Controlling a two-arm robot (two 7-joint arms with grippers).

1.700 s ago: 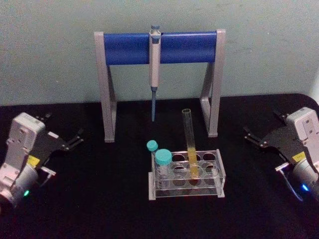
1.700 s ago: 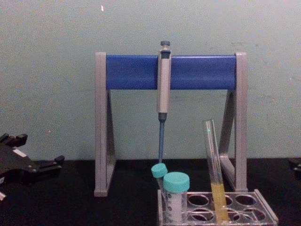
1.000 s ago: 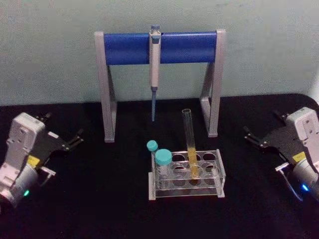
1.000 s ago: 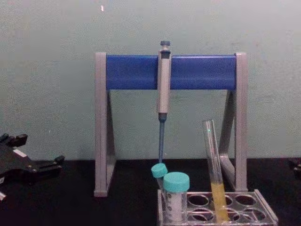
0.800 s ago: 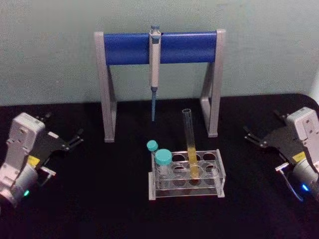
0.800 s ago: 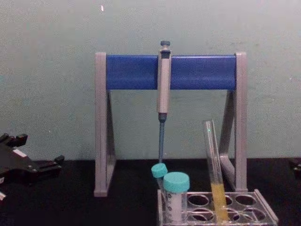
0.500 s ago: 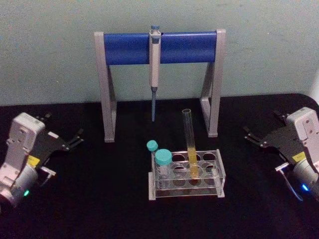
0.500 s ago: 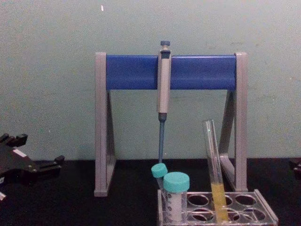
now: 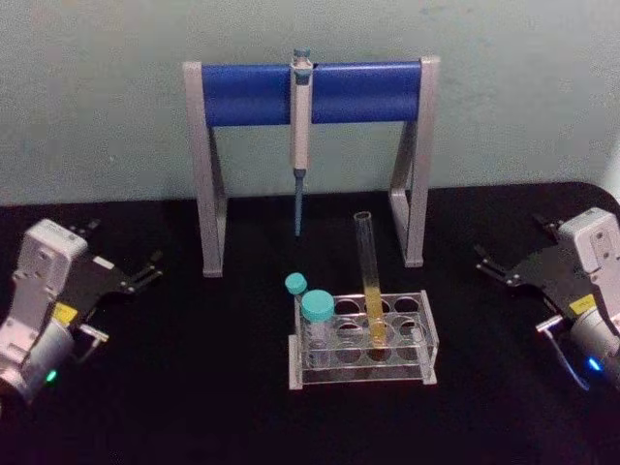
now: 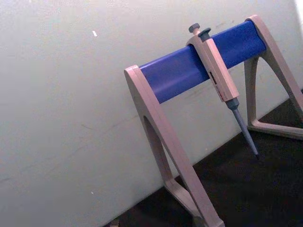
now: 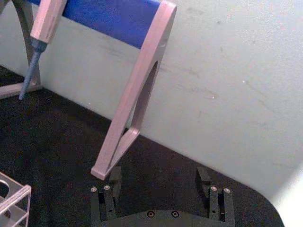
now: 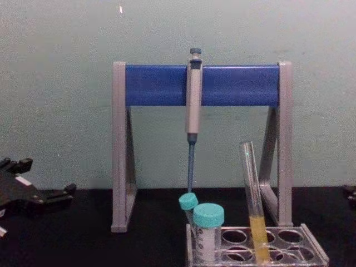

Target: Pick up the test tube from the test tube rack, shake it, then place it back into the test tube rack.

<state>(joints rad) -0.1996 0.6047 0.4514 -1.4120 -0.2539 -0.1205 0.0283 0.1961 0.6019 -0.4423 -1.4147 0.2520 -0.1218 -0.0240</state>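
The test tube [image 9: 367, 262] stands upright in the back row of the clear test tube rack [image 9: 397, 366] at the table's middle, with yellow-orange liquid in its lower part. The chest view shows the test tube [image 12: 251, 189] leaning slightly in the rack [image 12: 312, 251]. My left gripper [image 9: 124, 247] rests open at the far left, well away from the rack, and shows as the left gripper [image 12: 44, 178] low in the chest view. My right gripper [image 9: 511, 244] sits open at the far right. The right wrist view shows its fingers [image 11: 115, 178] spread with nothing between them.
Two teal-capped tubes [image 9: 317, 308] occupy the rack's left end. Behind the rack stands a tall grey-legged stand with a blue crossbar [image 9: 252, 94], a pipette [image 9: 300, 126] hanging from it. Black tabletop lies open on both sides of the rack.
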